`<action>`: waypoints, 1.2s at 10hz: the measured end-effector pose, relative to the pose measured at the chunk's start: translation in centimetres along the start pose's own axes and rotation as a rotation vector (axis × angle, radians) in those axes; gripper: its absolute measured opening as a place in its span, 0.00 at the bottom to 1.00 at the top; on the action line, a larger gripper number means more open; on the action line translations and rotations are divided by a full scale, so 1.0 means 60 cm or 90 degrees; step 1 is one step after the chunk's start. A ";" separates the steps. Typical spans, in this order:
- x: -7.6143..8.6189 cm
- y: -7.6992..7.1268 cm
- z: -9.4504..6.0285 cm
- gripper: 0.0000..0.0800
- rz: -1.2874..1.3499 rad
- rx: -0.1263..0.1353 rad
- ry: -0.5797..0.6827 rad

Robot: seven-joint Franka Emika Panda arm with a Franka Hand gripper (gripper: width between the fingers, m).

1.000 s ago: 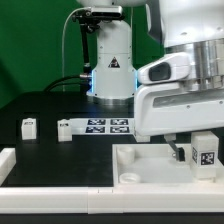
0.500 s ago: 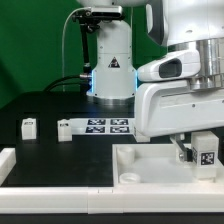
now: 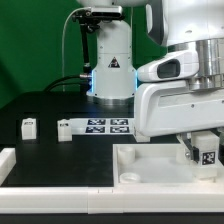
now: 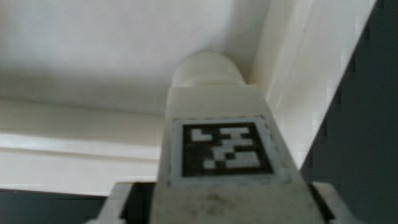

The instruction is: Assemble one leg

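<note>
**dark table, white parts**

we see a black table (image 3: 45,105). at its back stands the robot base (image 3: 110,80). toward the exterior view's left lies a loose leg (image 3: 29,126). a second leg (image 3: 63,129) sits just beside the marker board (image 3: 108,126). near the front, on the exterior view's right, a big white panel (image 3: 150,162) lies flat. a white bar (image 3: 70,205) runs along the near edge, with a short white piece (image 3: 8,158) at its left.

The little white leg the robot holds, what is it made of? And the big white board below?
The leg looks like smooth matte white plastic, with a square end; its black-and-white tag seems a paper sticker. The board looks alike, maybe plastic, maybe painted wood.
</note>
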State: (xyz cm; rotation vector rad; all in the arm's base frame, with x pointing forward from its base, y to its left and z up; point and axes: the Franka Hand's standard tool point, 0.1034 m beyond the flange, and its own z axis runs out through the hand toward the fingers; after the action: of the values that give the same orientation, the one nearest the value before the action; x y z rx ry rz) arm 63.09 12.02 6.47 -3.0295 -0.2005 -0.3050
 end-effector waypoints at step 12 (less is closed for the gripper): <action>-0.011 0.016 -0.001 0.46 0.787 0.001 -0.001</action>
State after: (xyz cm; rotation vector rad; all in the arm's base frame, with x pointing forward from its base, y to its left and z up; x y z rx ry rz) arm 62.58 11.01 6.31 -2.5095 1.5438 -0.1615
